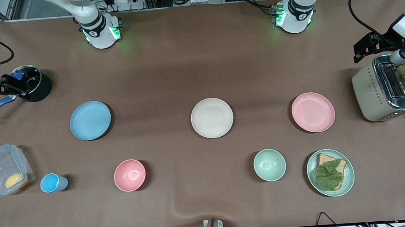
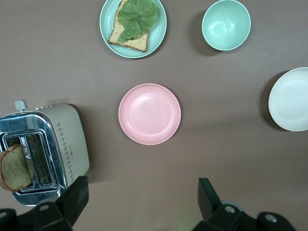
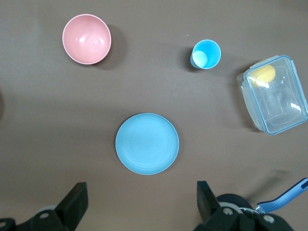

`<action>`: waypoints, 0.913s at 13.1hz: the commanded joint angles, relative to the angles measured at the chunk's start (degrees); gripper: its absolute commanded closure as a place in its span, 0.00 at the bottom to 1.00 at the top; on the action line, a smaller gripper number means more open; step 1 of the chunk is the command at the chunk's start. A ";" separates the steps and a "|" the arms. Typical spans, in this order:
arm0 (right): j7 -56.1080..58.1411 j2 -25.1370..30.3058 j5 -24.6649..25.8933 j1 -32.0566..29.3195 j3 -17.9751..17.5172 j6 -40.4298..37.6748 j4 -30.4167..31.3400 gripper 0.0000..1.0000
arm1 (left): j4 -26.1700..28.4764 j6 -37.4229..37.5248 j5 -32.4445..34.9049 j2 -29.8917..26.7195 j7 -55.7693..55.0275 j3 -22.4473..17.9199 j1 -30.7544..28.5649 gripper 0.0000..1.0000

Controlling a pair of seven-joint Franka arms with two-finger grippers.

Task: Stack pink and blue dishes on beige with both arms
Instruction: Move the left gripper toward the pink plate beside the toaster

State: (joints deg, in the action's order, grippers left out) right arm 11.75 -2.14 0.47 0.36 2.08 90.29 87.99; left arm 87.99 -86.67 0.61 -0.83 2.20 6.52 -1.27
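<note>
The beige plate [image 1: 212,117] lies flat in the middle of the table. The light blue plate [image 1: 90,120] lies toward the right arm's end and the pink plate [image 1: 313,112] toward the left arm's end. All three rest apart on the brown cloth. My left gripper [image 2: 143,192] hangs high over bare cloth beside the pink plate [image 2: 149,114], open and empty. The beige plate [image 2: 291,98] shows at that view's edge. My right gripper [image 3: 142,195] hangs high over bare cloth beside the blue plate [image 3: 147,143], also open and empty. Both grippers show in the front view.
Nearer the front camera stand a pink bowl [image 1: 130,175], a blue cup [image 1: 52,182], a green bowl [image 1: 269,164] and a green plate with bread and lettuce [image 1: 330,172]. A toaster [image 1: 386,88] stands at the left arm's end. A clear container [image 1: 7,173] and a black pot [image 1: 33,86] stand at the right arm's end.
</note>
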 commanded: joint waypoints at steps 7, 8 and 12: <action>0.03 0.38 -0.21 0.87 0.56 -0.73 -0.54 0.00 | 7.85 -9.34 6.86 4.96 0.44 0.86 -0.74 0.00; 0.03 0.29 -0.21 0.78 0.56 -0.64 -0.54 0.00 | 15.12 -17.49 6.86 4.26 0.44 0.69 -1.27 0.00; 0.03 0.38 -0.21 0.87 0.56 -0.81 -0.54 0.00 | 28.80 -35.03 6.86 6.97 0.62 0.77 -5.67 0.00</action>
State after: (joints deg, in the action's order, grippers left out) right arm 11.75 -2.12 0.47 0.42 2.09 90.27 87.86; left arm 111.60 -116.85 6.50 6.91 2.35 6.78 -5.08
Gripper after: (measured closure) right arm 0.000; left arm 0.000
